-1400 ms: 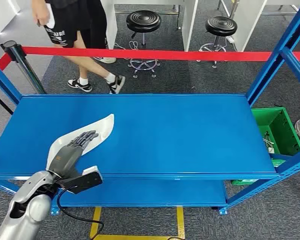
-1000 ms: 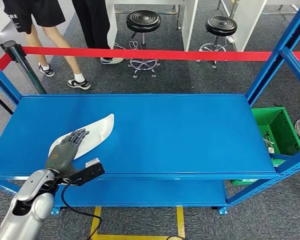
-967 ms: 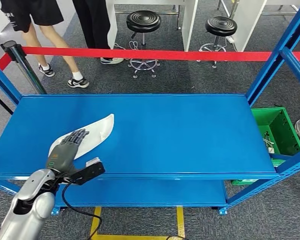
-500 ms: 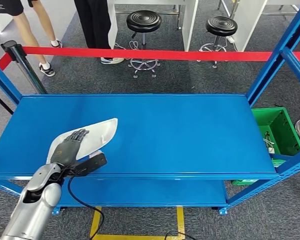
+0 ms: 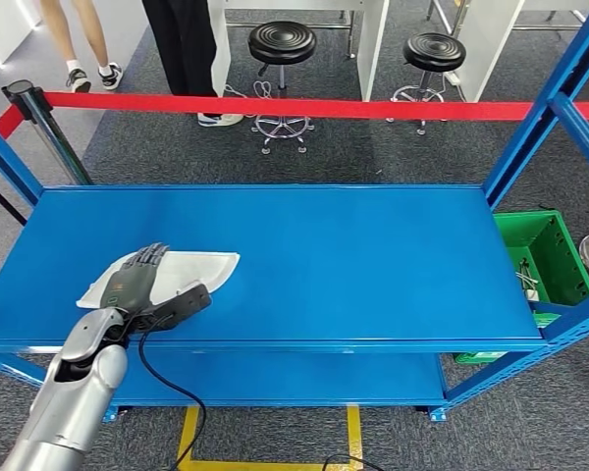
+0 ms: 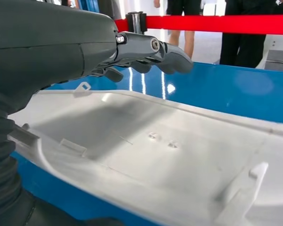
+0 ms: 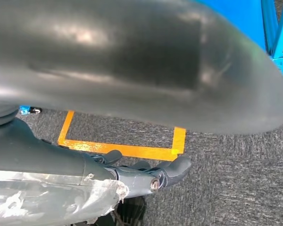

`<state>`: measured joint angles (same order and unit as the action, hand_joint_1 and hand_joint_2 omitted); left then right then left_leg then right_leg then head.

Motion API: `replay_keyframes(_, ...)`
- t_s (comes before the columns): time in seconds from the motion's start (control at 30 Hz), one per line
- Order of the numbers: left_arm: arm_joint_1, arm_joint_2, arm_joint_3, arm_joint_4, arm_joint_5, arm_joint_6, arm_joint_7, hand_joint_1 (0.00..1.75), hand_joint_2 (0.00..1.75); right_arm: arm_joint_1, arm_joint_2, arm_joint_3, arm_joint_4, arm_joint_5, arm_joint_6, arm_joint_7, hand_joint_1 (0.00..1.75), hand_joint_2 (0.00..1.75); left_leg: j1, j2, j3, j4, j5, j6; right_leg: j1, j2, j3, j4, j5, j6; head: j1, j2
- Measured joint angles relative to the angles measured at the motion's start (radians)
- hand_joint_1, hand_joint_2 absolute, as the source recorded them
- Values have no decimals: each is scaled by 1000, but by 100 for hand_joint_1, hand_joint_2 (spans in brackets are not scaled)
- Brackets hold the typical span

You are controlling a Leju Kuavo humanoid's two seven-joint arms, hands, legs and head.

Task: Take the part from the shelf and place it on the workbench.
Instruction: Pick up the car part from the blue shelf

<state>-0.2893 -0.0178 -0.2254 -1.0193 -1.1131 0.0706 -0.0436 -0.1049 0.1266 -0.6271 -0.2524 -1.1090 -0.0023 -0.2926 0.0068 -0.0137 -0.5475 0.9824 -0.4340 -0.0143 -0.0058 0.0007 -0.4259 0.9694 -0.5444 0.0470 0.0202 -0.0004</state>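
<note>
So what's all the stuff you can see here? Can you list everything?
Part: one, white, flat on the shelf near its front left.
Shelf: one, blue.
Barrier tape: one, red, behind the shelf.
Stools: two, black, beyond the tape.
Bin: one, green, on the right.
Floor marking: yellow lines on grey carpet.
People: two, legs seen at the back.
Left hand: one, grey, lying over the part.
Right hand: one, grey, hanging above the floor.

Flat blue metal shelf top (image 5: 350,265): bare from mid-span to its right end, open to approach from the near edge. Left near corner occupied by the flat white moulded plastic part (image 5: 195,270) under the left hand (image 5: 133,280). Slanted blue steel upright (image 5: 551,103) bounds the right end; taut red barrier tape (image 5: 314,106) crosses beyond the far edge.
</note>
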Motion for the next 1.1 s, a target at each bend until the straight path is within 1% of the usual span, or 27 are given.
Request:
replay_keyframes(0.53, -15, -9, 11, 31, -13, 10, -1, 2, 175, 0, 0, 0, 2, 0, 0, 2, 0, 0, 0, 0, 1, 0, 0, 0, 0, 0, 2, 0, 0, 0, 0, 0)
replay_keyframes(0.57, -16, -9, 13, 34, -20, 15, -2, 8, 175, 0, 0, 0, 2, 0, 1, 3, 0, 0, 0, 0, 1, 0, 0, 0, 0, 0, 2, 0, 0, 0, 0, 0)
replay_keyframes(0.6, -17, -10, 16, 37, -26, 21, -4, 41, 175, 0, 0, 0, 2, 0, 1, 3, 0, 0, 0, 0, 1, 0, 0, 0, 0, 0, 2, 0, 0, 0, 0, 0)
replay_keyframes(0.7, -17, -14, 27, 47, -43, 37, -15, 155, 175, 0, 0, 0, 3, 0, 1, 5, 0, 0, 0, 0, 1, 0, 0, 0, 0, 0, 2, 0, 0, 0, 0, 0)
replay_keyframes(0.73, -16, -16, 30, 49, -47, 40, -18, 166, 175, 0, 0, 0, 3, 0, 1, 6, 0, 0, 0, 0, 1, 0, 0, 0, 0, 0, 2, 0, 0, 0, 0, 0)
replay_keyframes(0.77, -14, -18, 33, 52, -50, 43, -20, 172, 175, 0, 0, 0, 3, 0, 2, 6, 0, 0, 0, 0, 1, 0, 0, 0, 0, 0, 2, 0, 0, 0, 0, 0)
replay_keyframes(0.8, -11, -19, 35, 54, -52, 44, -21, 175, 175, 0, 0, 0, 3, 0, 2, 6, 0, 0, 0, 0, 1, 0, 0, 0, 0, 0, 2, 0, 0, 0, 0, 0)
replay_keyframes(1.1, 6, -28, 47, 56, -64, 51, -31, 175, 175, 0, 0, 0, 6, 0, 1, 12, 0, 0, 0, 0, 1, 0, 0, 0, 0, 0, 1, 0, 0, 0, 0, 0)
